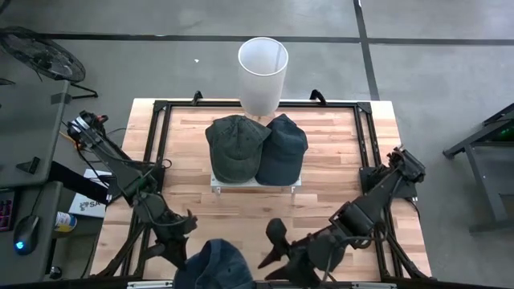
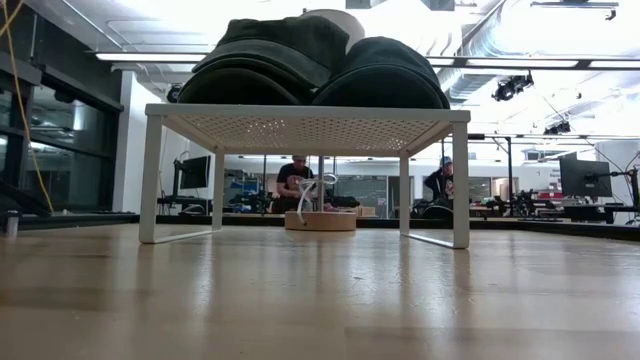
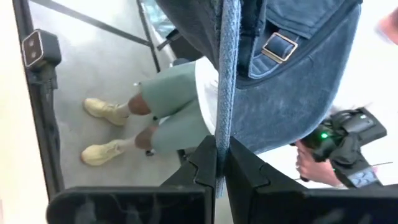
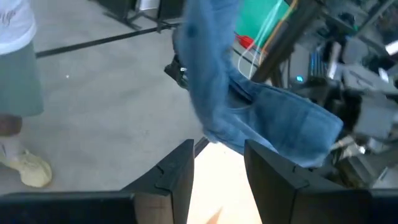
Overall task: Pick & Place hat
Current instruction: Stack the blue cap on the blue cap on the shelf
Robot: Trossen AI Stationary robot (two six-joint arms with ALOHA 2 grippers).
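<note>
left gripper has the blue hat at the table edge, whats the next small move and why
Probably hand the blue hat to the right gripper. The left gripper is shut on its edge at the near edge of the table, two hats already sit on the rack, and the right gripper is open beside it, holding nothing.

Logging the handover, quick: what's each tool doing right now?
Left tool: closed on the blue hat, at the table's near edge.
Right tool: open, holding nothing, beside that hat.

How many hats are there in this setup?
3. A green hat and a navy hat sit side by side on the white rack; a blue denim hat hangs pinched in the left gripper at the table's near edge. Others could be out of view.
</note>
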